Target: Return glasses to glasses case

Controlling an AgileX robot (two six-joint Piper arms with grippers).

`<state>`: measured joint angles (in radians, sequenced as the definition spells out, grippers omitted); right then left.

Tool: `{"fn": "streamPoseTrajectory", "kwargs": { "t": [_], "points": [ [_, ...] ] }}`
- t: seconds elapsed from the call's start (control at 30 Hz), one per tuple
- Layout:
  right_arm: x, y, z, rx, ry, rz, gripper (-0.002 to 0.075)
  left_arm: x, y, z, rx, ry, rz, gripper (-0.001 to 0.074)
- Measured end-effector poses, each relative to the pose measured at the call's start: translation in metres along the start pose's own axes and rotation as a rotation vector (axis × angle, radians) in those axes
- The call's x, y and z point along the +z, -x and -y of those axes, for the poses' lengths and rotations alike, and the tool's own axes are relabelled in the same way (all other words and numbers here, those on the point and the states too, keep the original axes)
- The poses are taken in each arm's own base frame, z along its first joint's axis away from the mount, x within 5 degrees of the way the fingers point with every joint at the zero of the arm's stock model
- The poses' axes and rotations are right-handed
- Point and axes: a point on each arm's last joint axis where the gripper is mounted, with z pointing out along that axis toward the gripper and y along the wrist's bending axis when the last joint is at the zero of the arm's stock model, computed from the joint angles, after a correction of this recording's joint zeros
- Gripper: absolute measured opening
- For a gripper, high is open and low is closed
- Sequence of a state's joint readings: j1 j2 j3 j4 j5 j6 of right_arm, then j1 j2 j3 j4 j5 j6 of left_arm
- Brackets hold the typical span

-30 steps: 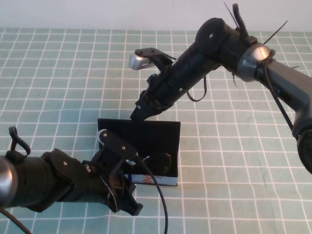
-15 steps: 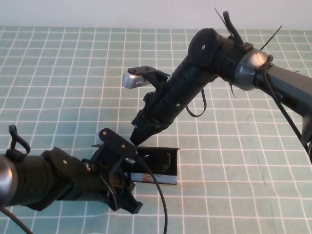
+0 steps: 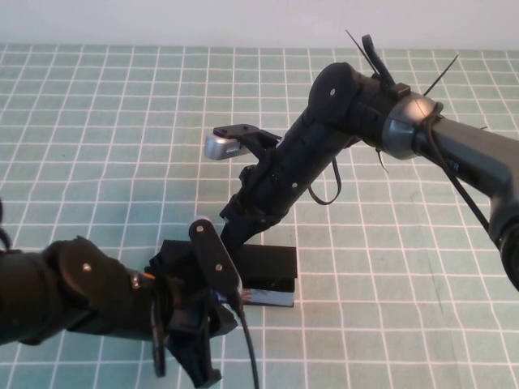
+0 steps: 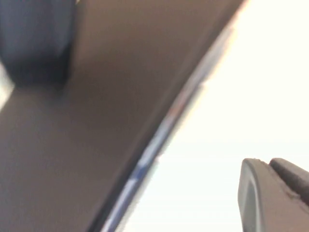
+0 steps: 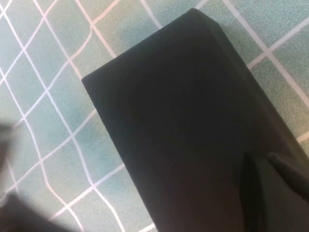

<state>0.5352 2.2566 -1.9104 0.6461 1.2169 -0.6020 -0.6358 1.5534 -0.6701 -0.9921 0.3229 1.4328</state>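
Note:
The glasses case [image 3: 269, 266] lies at the table's middle with its flat black lid nearly shut; its blue-and-white front side [image 3: 268, 297] faces me. The glasses are hidden. My right gripper [image 3: 232, 235] is shut, and its tip rests on the middle of the lid's far part. The lid fills the middle of the right wrist view [image 5: 183, 121]. My left gripper [image 3: 201, 365] hangs low in front of the case's left end. The case lid [image 4: 72, 145] and its blue-and-white edge [image 4: 145, 159] show blurred in the left wrist view.
The table is covered by a green cloth with a white grid [image 3: 97, 130]. A cable [image 3: 247, 348] runs from my left wrist toward the near edge. My right arm [image 3: 365, 105] stretches across the right half above the table.
The upright lid has swung down and is now nearly shut, with my right gripper following it down. My left arm has rolled and shifted a little toward the near edge.

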Motion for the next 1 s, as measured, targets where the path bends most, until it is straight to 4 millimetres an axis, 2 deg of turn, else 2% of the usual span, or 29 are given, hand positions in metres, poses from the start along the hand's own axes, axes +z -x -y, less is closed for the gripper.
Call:
{"fn": "streamPoseTrajectory", "kwargs": {
  "t": [0.1,0.4,0.53,0.7,0.77,0.83,1.0],
  "points": [
    [0.001,0.000,0.001,-0.008,0.000,-0.001,-0.0013,-0.019,0.005,0.006,0.097,-0.018,0.014,0.0000],
    [0.008,-0.002,0.005,0.002,0.008,-0.012,-0.0013,-0.077,0.008,0.015,0.177,0.063,0.019,0.0000],
    [0.008,-0.002,0.006,-0.016,0.011,-0.013,-0.0013,-0.091,0.000,0.019,0.143,0.073,-0.048,0.0000],
    [0.004,0.001,0.004,-0.047,-0.007,-0.008,-0.0013,-0.096,-0.008,0.021,0.090,0.073,-0.122,0.0000],
    [-0.005,0.004,-0.001,-0.091,-0.026,0.006,-0.0013,-0.098,-0.010,0.022,0.094,0.066,-0.138,0.0000],
    [-0.022,0.008,-0.013,-0.143,-0.055,0.033,-0.0013,-0.101,-0.013,0.024,0.121,0.047,-0.174,0.0000],
    [-0.087,0.013,-0.059,-0.275,-0.160,0.124,-0.0013,-0.116,-0.025,0.020,0.193,0.052,-0.406,0.0000]
  ]
}}
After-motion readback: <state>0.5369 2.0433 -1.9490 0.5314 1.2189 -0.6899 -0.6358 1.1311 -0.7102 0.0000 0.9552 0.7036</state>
